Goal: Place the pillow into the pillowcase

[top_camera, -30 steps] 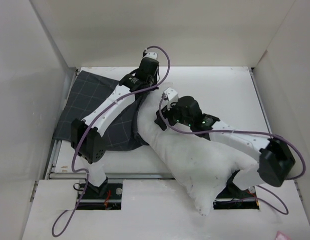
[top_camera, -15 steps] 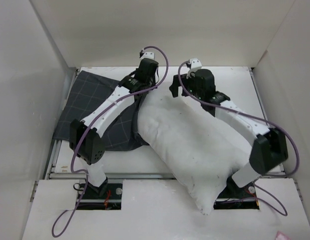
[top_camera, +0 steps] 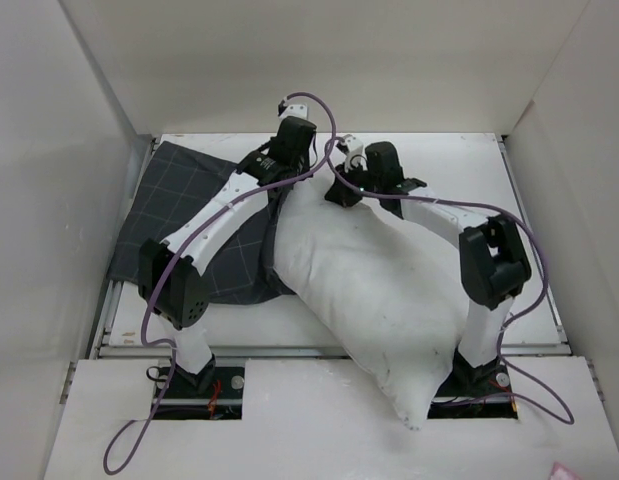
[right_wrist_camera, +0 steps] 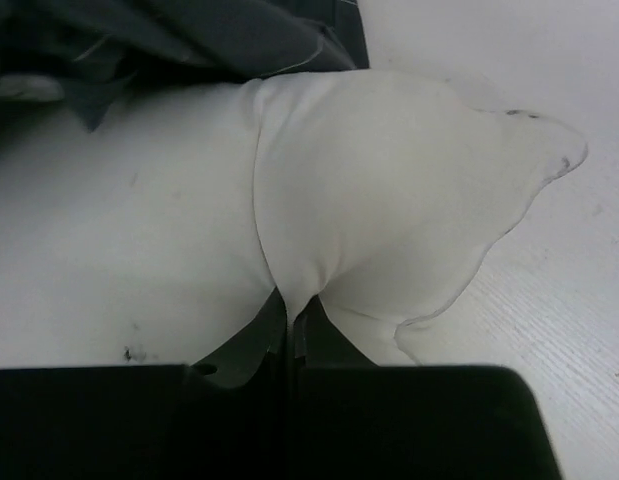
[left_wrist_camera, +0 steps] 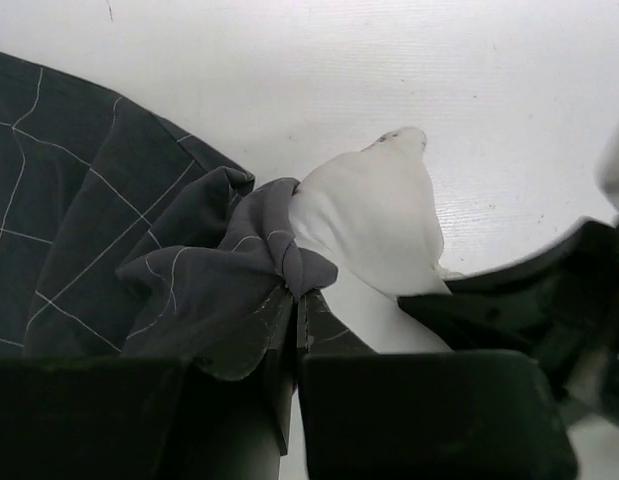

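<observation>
The big white pillow [top_camera: 379, 290] lies slantwise from the table's far middle down over the near edge. Its far corner [right_wrist_camera: 389, 200] is pinched in my right gripper [right_wrist_camera: 291, 305], which is shut on it. The dark grid-lined pillowcase [top_camera: 184, 200] lies flat at the far left. Its bunched edge [left_wrist_camera: 239, 270] is clamped in my left gripper [left_wrist_camera: 294, 300], shut on the cloth, right beside the pillow's corner [left_wrist_camera: 374, 215]. In the top view the left gripper [top_camera: 289, 150] and the right gripper [top_camera: 341, 185] stand close together at the far middle.
White walls [top_camera: 49, 200] enclose the table on the left, back and right. The table's white surface [top_camera: 459, 160] shows at the far right. The right arm's elbow [top_camera: 494, 260] rises over the pillow's right side. Purple cables [top_camera: 329, 130] loop above both wrists.
My right arm swung farther back over the pillow's far end, then came down left and shut on the pillow's far corner. The pillow's right side drew in. The left arm stayed put.
</observation>
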You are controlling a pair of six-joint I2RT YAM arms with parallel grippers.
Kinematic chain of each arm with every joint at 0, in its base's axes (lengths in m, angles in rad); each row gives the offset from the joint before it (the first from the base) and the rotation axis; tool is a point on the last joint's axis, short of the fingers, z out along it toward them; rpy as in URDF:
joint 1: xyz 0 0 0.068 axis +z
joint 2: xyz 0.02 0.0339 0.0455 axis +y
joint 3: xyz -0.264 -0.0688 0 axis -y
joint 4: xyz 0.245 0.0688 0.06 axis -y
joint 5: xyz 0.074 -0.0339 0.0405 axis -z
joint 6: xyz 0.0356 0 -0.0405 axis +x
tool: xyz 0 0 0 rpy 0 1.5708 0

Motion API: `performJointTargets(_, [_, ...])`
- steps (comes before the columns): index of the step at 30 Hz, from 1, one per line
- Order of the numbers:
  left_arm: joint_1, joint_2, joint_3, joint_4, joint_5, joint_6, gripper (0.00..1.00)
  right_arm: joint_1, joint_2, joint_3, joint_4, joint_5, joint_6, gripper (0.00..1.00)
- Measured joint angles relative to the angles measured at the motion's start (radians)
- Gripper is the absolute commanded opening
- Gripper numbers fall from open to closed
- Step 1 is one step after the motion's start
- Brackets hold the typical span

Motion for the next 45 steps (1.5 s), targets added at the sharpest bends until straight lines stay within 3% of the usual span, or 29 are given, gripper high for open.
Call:
performJointTargets(6, [0.0, 0.034, 0.062, -0.039, -0.006, -0.003, 0.0, -0.001, -0.334, -0.269, 0.111, -0.047, -0.04, 0.0])
performJointTargets(11, [-0.008, 0.1, 0.189, -0.075, -0.029, -0.001, 0.0, 0.021, -0.528, -0.362, 0.241, -0.148, -0.047, 0.0])
performJointTargets(18, [-0.077, 0.117, 0.285, -0.098, -0.048, 0.037, 0.0, 0.121, -0.338, -0.361, 0.346, -0.198, -0.051, 0.0])
performJointTargets(24, [-0.077, 0.101, 0.264, -0.097, -0.038, 0.093, 0.0, 0.128, -0.241, -0.354, 0.494, -0.238, -0.023, 0.0])
performJointTargets(26, [-0.083, 0.068, 0.226, -0.086, -0.031, 0.101, 0.0, 0.124, -0.215, -0.362, 0.582, -0.233, 0.029, 0.0])
performJointTargets(29, [-0.125, -0.022, 0.104, -0.05, 0.045, 0.106, 0.0, 0.083, -0.145, -0.401, 0.845, -0.263, 0.224, 0.0])
performJointTargets(33, [-0.202, -0.163, -0.136, 0.054, 0.171, 0.108, 0.0, -0.013, 0.036, -0.386, 1.172, -0.396, 0.696, 0.0])
performJointTargets(35, [-0.211, -0.186, -0.198, 0.087, 0.197, 0.108, 0.0, -0.051, 0.159, -0.329, 1.221, -0.44, 0.845, 0.0])
performJointTargets(39, [-0.201, -0.163, -0.212, 0.131, 0.188, 0.107, 0.0, -0.027, 0.156, -0.352, 1.263, -0.473, 0.955, 0.0])
performJointTargets(45, [-0.218, -0.074, -0.05, 0.115, 0.056, 0.11, 0.0, 0.018, 0.097, -0.354, 1.281, -0.545, 1.025, 0.0])
